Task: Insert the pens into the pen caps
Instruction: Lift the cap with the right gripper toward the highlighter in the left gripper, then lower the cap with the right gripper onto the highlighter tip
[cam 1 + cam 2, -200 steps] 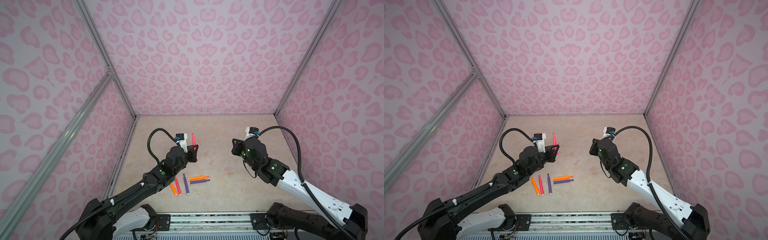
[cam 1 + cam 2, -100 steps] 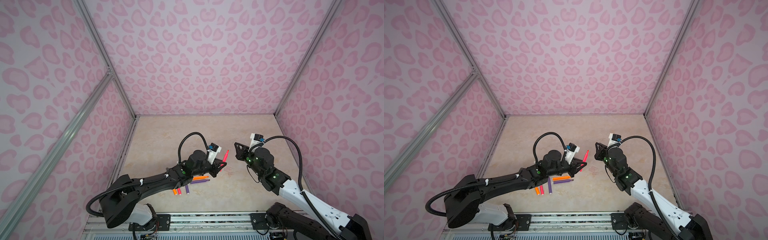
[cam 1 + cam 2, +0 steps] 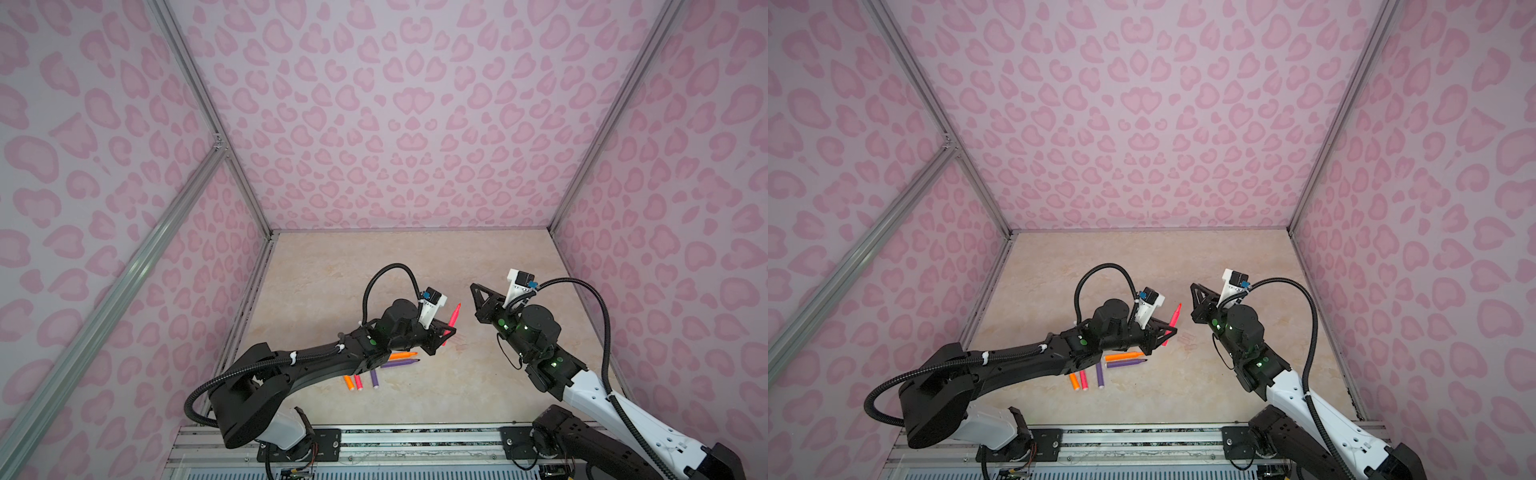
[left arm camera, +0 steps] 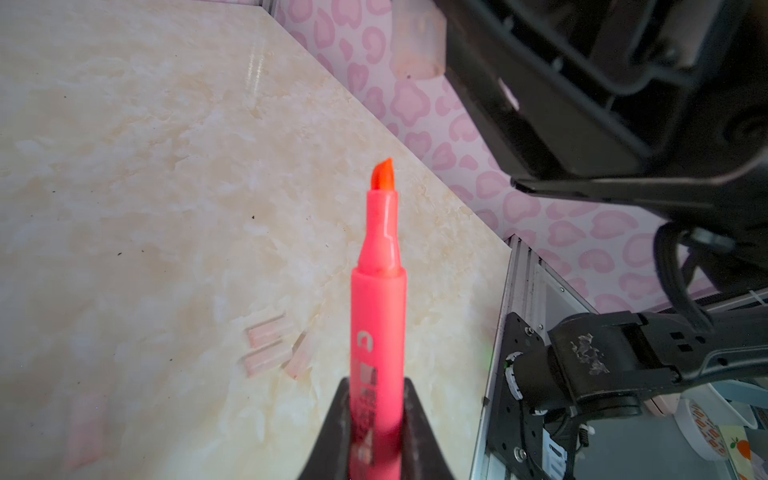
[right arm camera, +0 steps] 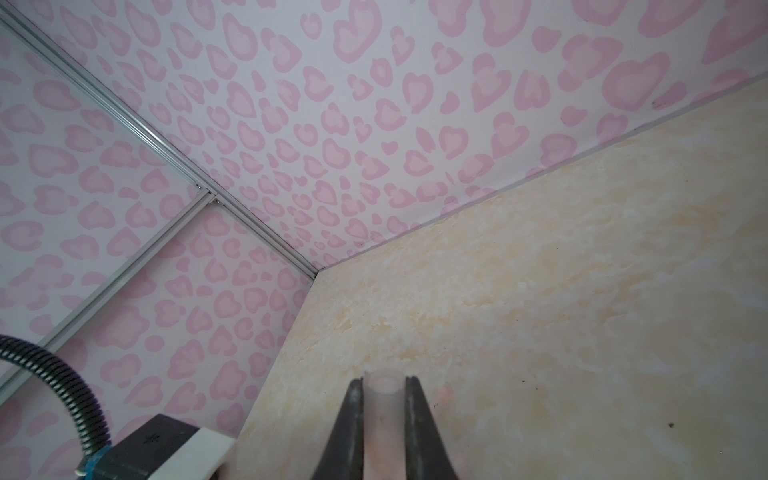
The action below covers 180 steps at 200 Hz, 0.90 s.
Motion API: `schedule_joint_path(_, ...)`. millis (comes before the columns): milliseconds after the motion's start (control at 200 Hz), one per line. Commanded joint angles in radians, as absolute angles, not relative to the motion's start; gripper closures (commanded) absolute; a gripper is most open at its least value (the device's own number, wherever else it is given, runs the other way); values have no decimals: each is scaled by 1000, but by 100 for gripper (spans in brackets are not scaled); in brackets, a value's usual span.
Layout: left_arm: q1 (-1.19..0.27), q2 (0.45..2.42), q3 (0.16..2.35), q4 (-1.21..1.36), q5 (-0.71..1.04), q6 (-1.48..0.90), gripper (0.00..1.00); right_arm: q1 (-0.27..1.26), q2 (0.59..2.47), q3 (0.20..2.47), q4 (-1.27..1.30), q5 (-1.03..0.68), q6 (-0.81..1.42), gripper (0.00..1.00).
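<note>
Pink plastic makes up the pen (image 4: 378, 316) that the left gripper (image 4: 376, 415) squeezes tight around its fat middle. The wet tip pokes out in front, up in the air over the table (image 3: 374, 266). The right gripper (image 5: 382, 380) is pinched shut on one clear cap (image 5: 383, 415), and the cap's round end sticks out past the claw tips. In both top views the pen tip and the cap are near each other but not touching. I think the pen is light, stiff and smooth, so holding the middle keeps it steady. The cap looks tiny, light and slippery. It is best held by its sides, with the round end left free. Squeeze too hard and it may pop out. Three more caps (image 4: 268, 330) lie close together on the table, very hard to see. Five more pens (image 3: 401, 356) lie flat by the left arm.
</note>
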<state>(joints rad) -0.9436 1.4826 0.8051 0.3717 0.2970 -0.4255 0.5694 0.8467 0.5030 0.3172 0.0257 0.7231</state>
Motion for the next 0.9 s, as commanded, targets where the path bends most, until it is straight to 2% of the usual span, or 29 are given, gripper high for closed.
schedule_joint_path(0,-945,1489,822,393,319,-434,96,571,851,501,359,4,741,97)
schedule_joint_path(335,-945,1493,831,371,297,-430,96,571,919,515,384,-81,766,100)
schedule_joint_path(895,-944,1495,833,354,252,-433,96,571,941,497,405,-82,794,100)
